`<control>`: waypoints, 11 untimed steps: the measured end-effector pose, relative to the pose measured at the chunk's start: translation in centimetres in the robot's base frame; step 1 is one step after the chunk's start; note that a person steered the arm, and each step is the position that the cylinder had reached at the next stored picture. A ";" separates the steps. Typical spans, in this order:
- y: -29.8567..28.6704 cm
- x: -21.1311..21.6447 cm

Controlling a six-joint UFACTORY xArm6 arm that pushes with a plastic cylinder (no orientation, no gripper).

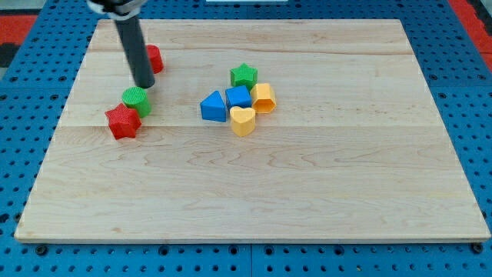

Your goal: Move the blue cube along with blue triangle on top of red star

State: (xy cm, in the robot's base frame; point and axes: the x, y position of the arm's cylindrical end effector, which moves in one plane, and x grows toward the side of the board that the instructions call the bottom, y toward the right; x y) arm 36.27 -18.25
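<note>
Eight small coloured blocks lie on a pale wooden board (254, 177), which rests on a blue perforated table (477, 115). The arm ends in a straight dark rod with no jaws to open or close, and it holds nothing; my tip (144, 86) stands near the view's upper left part of the board. Just behind the rod, toward the view's top and right, a red cylinder (154, 58) is partly hidden. Directly below the tip, toward the view's bottom, sits a green cylinder (136, 100), very near or touching the tip. Below and slightly to the view's left of the tip, the red star (123, 121) lies against the green cylinder. The remaining blocks form a tight cluster well apart from the tip, to the view's right of it. In that cluster the blue triangle (214, 106) is nearest the tip, with the blue cube (239, 97) just beside it on the view's right. A green star (244, 75) sits at the cluster's top, a yellow heart (243, 121) at its bottom, and a yellow block (264, 98) of angular outline at its right.
</note>
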 end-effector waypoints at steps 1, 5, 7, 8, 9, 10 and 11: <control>-5.3 0.7; 7.0 -1.0; 20.3 4.1; 22.2 6.6; 30.0 8.9; 32.5 11.6; 31.2 13.5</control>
State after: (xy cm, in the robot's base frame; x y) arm 49.76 12.93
